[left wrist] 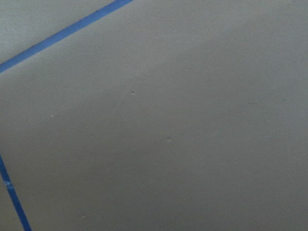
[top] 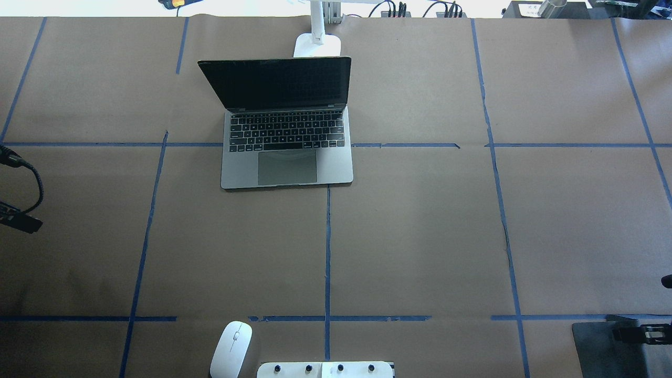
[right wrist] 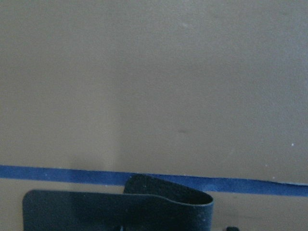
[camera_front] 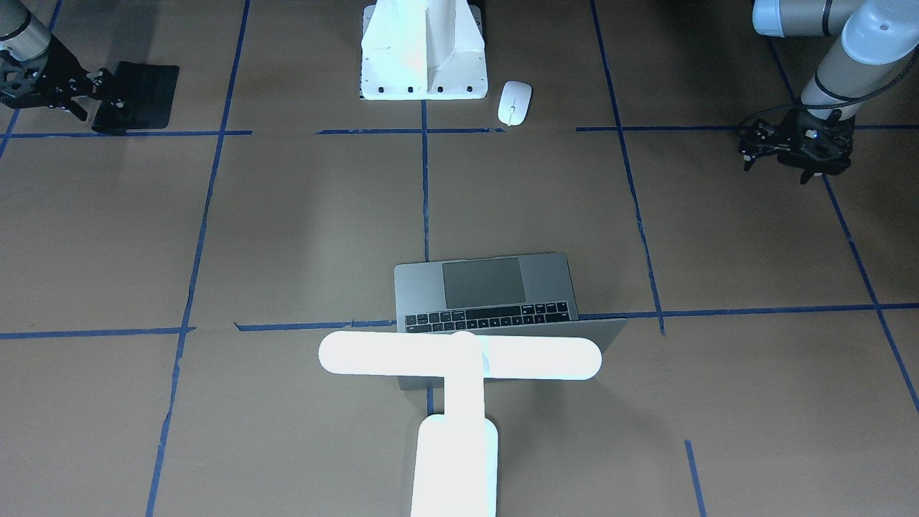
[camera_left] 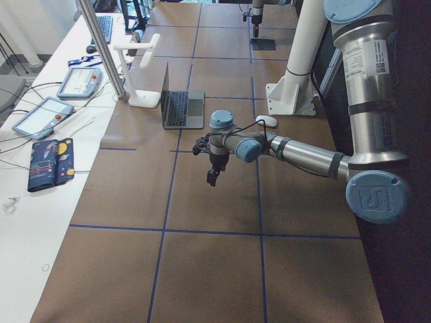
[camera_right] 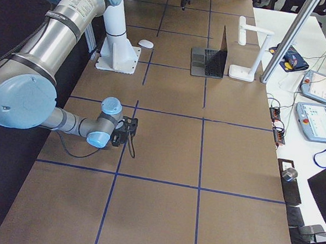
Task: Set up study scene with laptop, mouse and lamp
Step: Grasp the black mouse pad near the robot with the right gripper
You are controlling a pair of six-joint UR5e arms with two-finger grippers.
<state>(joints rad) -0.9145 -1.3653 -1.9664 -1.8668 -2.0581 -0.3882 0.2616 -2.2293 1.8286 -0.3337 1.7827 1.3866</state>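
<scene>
From where I stand, the big near arm reaches low across the brown table, its right gripper (camera_right: pixel 129 126) hanging close to a blue tape line. Farther along, the open laptop (camera_right: pixel 207 62) sits side-on with the lamp (camera_right: pixel 239 72) just beside it, and the mouse (camera_right: pixel 146 44) lies near the white pedestal (camera_right: pixel 116 52)

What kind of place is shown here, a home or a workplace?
Probably a robotics lab: a paper-covered table gridded with blue tape, industrial robot arms, and teach pendants on a side bench.
</scene>
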